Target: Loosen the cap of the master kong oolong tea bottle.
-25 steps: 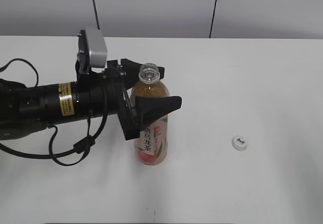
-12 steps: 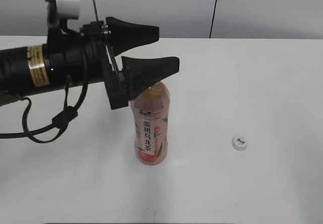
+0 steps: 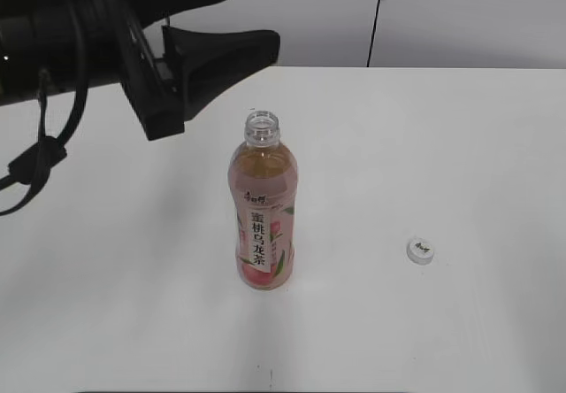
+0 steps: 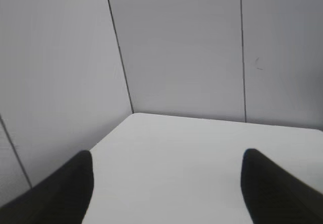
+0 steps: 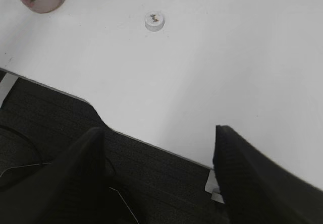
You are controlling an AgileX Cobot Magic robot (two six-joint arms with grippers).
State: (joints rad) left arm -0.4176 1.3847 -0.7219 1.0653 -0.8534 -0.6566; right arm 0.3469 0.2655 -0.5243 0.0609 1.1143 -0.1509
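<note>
Exterior view: bottle (image 3: 263,211) upright at table (image 3: 460,127) centre, neck uncapped; cap (image 3: 421,250) lying at its 3 o'clock, well apart; left gripper (image 3: 217,21), jaws spread and empty, at 11 o'clock; right gripper (image 5: 159,171) likewise open; any sideways knock would likely spill tea.

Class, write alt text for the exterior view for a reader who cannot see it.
An uncapped peach oolong tea bottle stands upright on a white table, its white cap lying apart to the right. The left gripper, open and empty, hangs above and left of the bottle.
</note>
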